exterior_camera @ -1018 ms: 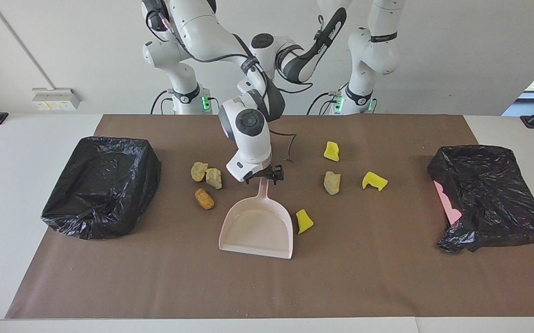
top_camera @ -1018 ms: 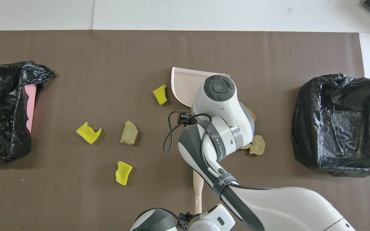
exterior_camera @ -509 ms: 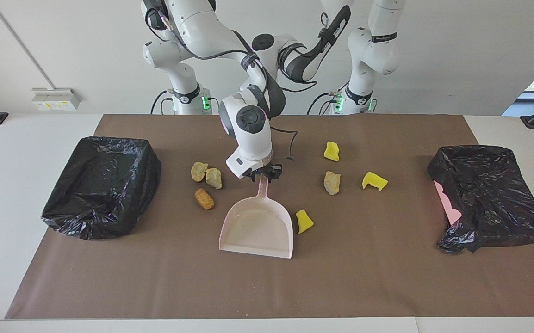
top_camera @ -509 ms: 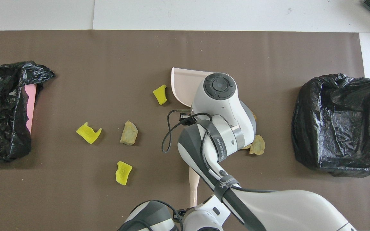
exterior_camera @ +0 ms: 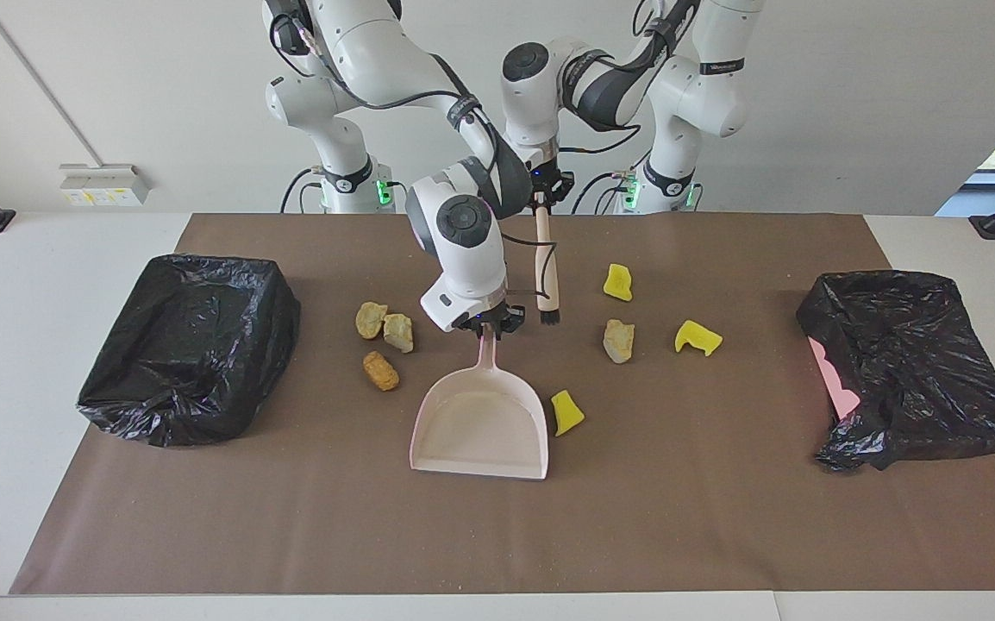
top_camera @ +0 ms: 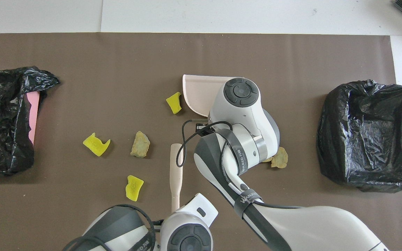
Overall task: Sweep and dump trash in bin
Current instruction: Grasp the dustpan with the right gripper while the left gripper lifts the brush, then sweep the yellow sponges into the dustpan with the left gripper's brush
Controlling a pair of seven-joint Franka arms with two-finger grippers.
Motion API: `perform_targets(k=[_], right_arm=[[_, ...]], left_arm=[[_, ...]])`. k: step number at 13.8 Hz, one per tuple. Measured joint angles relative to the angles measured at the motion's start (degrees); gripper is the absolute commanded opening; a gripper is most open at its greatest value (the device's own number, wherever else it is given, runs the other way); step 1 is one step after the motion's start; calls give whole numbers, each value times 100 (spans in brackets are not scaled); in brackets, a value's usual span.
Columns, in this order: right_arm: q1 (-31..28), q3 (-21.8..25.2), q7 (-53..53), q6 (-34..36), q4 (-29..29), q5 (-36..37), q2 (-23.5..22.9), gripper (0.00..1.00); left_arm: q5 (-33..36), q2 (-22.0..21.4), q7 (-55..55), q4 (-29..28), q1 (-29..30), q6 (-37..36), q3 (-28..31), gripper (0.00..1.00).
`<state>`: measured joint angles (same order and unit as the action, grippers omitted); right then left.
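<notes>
While the right tool (exterior_camera: 487,329) clamps the smooth pink dustpan's (exterior_camera: 480,427) handle, the left tool (exterior_camera: 542,195) grips a wooden brush (exterior_camera: 546,274).

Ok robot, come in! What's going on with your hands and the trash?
Left gripper shut on brush, held in the air. Right gripper on dustpan handle. Trash all unswept on mat. Nothing blocking.

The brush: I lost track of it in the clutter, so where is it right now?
In the facing view the brush hangs bristles-down from the left gripper, over the mat between the dustpan handle and the yellow piece.
</notes>
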<state>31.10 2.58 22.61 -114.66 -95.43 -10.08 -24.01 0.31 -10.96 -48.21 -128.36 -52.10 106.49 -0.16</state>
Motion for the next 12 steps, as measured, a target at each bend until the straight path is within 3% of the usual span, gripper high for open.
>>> perform_targets(k=[4,7,10,12], right_arm=[[-574,90,-2673,272,45,111,327,0],[-1012,97,-4583,503,44,587,569,0],[-953,39,-6126,526,8,1371,580,0],[-764,4,-6552,558,-34,1910,562,0]], left_arm=[[99,-506,883,-202,1263,-496,25,0],[399,-517,1416,-332,2047,-484,22,0],[676,-491,1659,-440,2949,-94,28,0],[707,-489,1704,-614,3436,281,27,0]])
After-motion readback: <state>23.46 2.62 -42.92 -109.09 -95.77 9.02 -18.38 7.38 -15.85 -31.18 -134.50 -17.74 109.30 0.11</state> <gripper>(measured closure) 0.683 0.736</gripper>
